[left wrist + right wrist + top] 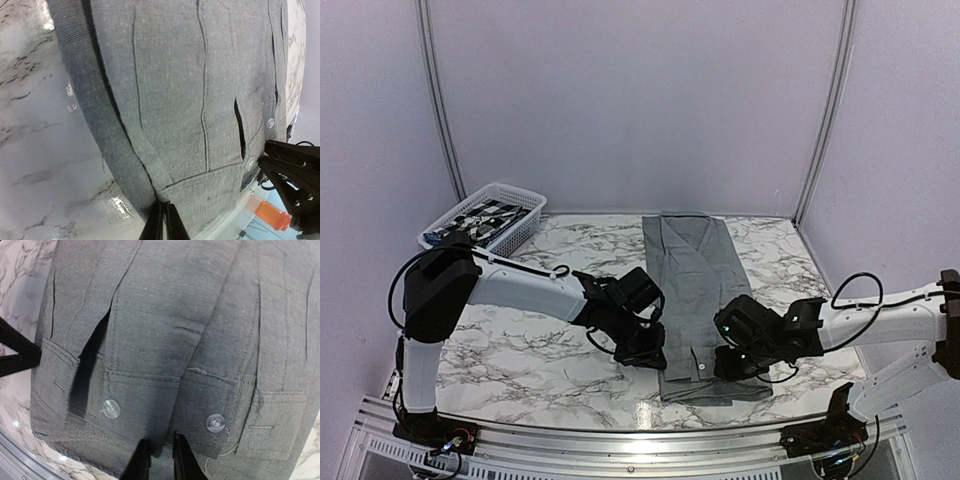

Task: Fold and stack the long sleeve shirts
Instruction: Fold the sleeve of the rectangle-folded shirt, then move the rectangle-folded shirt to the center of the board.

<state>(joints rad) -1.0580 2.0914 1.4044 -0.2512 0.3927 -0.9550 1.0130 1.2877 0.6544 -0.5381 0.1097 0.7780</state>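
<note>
The table (520, 350) holds a grey shirt (690, 270) and cloth-filled basket (516, 238).

Robot test booth — plain pale wall panels (640, 100), marble-look table (520, 350), aluminium mounting rail (620, 428) at edge.

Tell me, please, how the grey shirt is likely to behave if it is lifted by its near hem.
The grey shirt will probably flop and drape: it lies flat with soft creases and gaping cuff slits. It looks light, being thin woven cloth. Its folded layers may slide apart on the glossy marble table.
</note>
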